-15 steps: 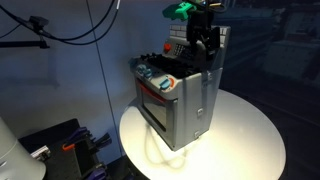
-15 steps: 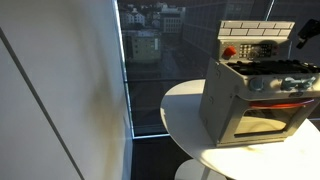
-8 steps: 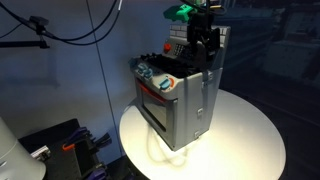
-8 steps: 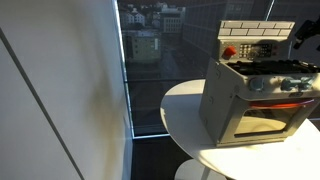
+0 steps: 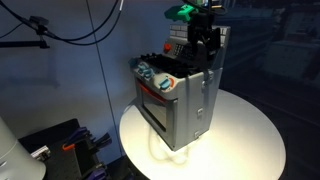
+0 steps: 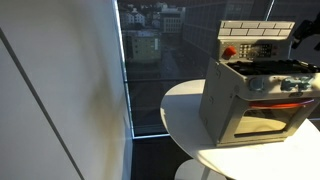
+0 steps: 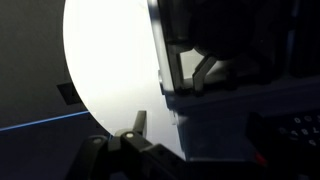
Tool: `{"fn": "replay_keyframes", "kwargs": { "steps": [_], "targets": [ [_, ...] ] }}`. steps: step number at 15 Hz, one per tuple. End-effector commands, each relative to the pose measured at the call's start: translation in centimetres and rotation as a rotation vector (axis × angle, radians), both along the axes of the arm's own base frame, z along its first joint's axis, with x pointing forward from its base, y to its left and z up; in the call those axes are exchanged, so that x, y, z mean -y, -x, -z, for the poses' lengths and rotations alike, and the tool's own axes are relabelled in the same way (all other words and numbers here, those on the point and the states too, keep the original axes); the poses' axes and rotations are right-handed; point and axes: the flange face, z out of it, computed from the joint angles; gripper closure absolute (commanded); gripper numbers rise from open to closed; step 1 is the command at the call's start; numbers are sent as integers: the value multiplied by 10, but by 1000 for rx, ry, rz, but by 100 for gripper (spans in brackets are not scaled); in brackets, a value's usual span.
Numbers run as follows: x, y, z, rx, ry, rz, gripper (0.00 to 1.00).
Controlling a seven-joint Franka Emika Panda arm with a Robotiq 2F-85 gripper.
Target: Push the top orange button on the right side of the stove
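The grey toy stove (image 5: pixel 180 100) stands on a round white table (image 5: pixel 250 140). It also shows in an exterior view (image 6: pixel 235 100) with its orange-trimmed oven door (image 6: pixel 268 112) and white brick back panel (image 6: pixel 255 38). One red-orange button (image 6: pixel 229 51) shows at the panel's left end. My gripper (image 5: pixel 206 48) is black and hangs over the stove's back right corner, against the panel. It also shows at the picture's edge (image 6: pixel 300 38). The buttons on that side are hidden behind it. In the wrist view one dark finger (image 7: pixel 135 125) shows beside the stove's dark body (image 7: pixel 230 120). The jaws look open and empty.
The table's edge (image 6: pixel 185 95) lies close round the stove. A tall window (image 6: pixel 150 60) stands behind it. Black cables (image 5: pixel 100 30) and dark equipment (image 5: pixel 60 140) sit beside the table. A white cord (image 5: pixel 155 152) lies on the table in front of the stove.
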Motion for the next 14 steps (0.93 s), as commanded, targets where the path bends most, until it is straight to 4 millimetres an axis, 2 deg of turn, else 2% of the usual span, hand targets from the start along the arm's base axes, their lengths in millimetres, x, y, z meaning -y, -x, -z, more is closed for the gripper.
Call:
{"fn": "replay_keyframes", "kwargs": {
  "steps": [1,14],
  "targets": [
    [2,-9,-5,19,-14,-19,0],
    [3,-17,3,15,-20,-27,0]
  ]
}}
